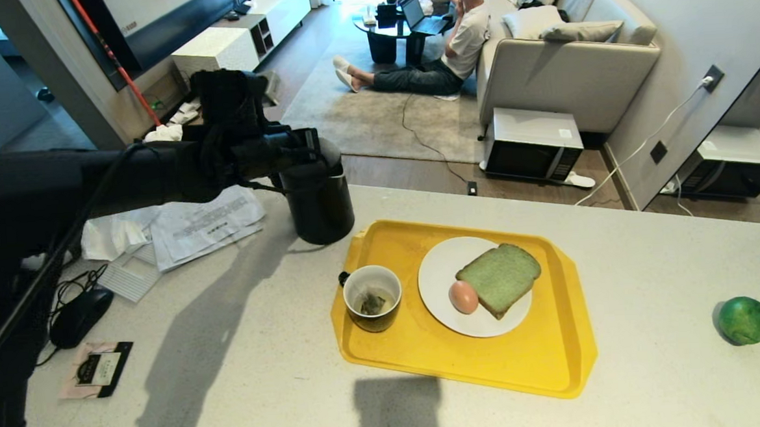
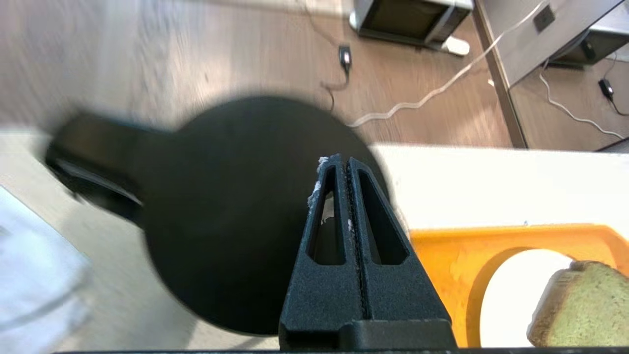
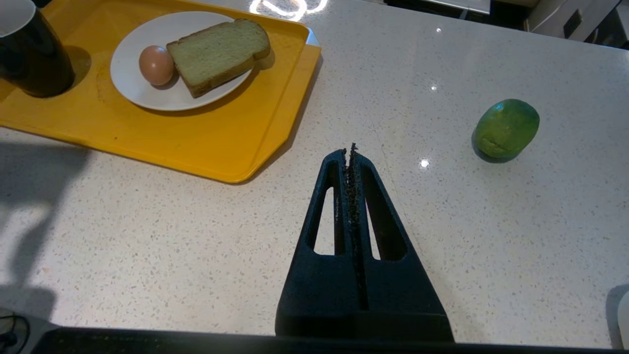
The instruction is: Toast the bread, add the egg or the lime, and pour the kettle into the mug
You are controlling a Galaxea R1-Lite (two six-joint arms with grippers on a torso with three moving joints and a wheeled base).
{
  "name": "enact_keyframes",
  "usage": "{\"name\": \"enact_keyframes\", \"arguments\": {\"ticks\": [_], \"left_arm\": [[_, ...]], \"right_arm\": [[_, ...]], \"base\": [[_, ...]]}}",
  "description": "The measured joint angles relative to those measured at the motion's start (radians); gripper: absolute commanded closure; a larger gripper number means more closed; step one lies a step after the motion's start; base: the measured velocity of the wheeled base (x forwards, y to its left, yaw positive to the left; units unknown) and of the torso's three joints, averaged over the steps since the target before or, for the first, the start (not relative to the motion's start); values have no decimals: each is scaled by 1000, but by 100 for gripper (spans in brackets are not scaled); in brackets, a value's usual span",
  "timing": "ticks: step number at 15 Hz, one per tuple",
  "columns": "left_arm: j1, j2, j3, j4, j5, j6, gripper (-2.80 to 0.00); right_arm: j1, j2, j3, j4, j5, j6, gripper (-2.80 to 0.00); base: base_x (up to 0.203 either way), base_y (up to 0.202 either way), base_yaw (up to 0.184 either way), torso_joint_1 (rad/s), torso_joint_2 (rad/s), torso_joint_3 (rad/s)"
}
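The black kettle (image 1: 320, 207) stands on the counter just behind the yellow tray (image 1: 492, 364). My left gripper (image 1: 311, 145) hovers over its lid (image 2: 236, 211), shut and empty; the kettle's handle (image 2: 88, 157) sticks out to one side. On the tray sit the mug (image 1: 372, 298), with a tea bag inside, and a white plate (image 1: 441, 269) carrying the green bread (image 1: 500, 279) and the egg (image 1: 463, 296). The lime (image 1: 744, 320) lies alone at the counter's right. My right gripper (image 3: 350, 152) is shut over bare counter, between the tray's corner (image 3: 196, 142) and the lime (image 3: 506, 129).
Papers (image 1: 192, 230), a computer mouse (image 1: 80, 317) with its cable and a small packet (image 1: 98, 368) lie on the counter's left. Beyond the far edge, a microwave (image 1: 529, 144) stands on the floor and a person (image 1: 436, 48) sits by a sofa.
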Motion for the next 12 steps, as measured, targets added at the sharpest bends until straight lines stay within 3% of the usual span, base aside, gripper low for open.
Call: {"name": "enact_keyframes", "arguments": {"ticks": [5, 10, 12], "left_arm": [[-23, -129, 24, -3, 21, 140, 0], [-107, -254, 27, -72, 23, 240, 0], [-126, -311, 31, -127, 23, 330, 0]], "right_arm": [[0, 0, 0, 0, 0, 1, 0], [0, 0, 0, 0, 0, 0, 0], [0, 0, 0, 0, 0, 0, 0]], "base": [[0, 0, 0, 0, 0, 0], [0, 0, 0, 0, 0, 0], [0, 0, 0, 0, 0, 0]]}}
